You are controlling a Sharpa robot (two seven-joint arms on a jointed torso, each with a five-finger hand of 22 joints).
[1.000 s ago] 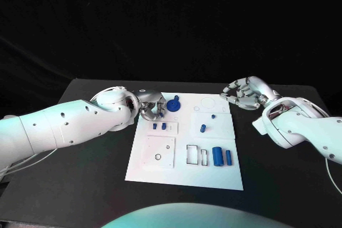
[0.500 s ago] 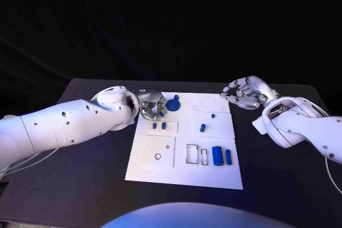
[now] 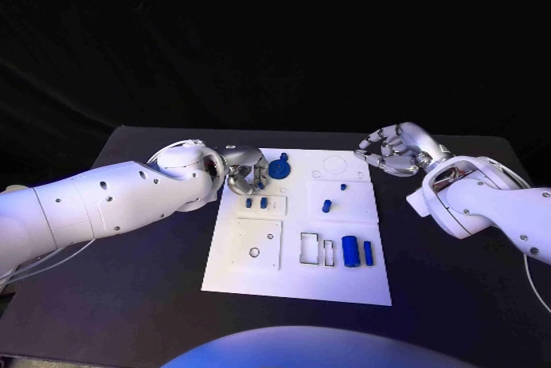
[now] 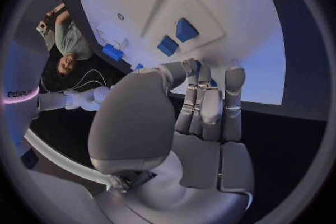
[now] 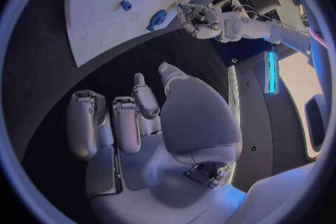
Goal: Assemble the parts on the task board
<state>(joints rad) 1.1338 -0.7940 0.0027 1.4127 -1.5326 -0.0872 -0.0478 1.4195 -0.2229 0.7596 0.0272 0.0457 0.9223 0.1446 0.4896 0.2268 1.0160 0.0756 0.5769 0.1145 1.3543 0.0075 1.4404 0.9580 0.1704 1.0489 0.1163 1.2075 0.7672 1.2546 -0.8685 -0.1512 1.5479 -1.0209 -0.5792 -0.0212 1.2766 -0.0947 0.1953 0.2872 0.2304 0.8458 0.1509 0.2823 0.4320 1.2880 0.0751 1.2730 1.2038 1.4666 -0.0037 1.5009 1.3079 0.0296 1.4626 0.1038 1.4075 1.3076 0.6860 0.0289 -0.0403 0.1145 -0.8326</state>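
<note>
Both arms wear smooth white rounded shells dotted with small dark screw holes; thin pale cables trail beside the left arm [image 3: 109, 205]; each robot hand [image 3: 244, 175] is silver, segmented metal

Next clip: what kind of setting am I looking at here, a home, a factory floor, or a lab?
Most likely a robotics lab or test bench. A white task board with small blue parts lies on a black table against a dark backdrop, and the two hands, left hand and right hand, work over it.

Left hand [image 3: 244, 175] crowds the blue disc [image 3: 279, 170]; task board [image 3: 259, 280] near edge lies open.
</note>
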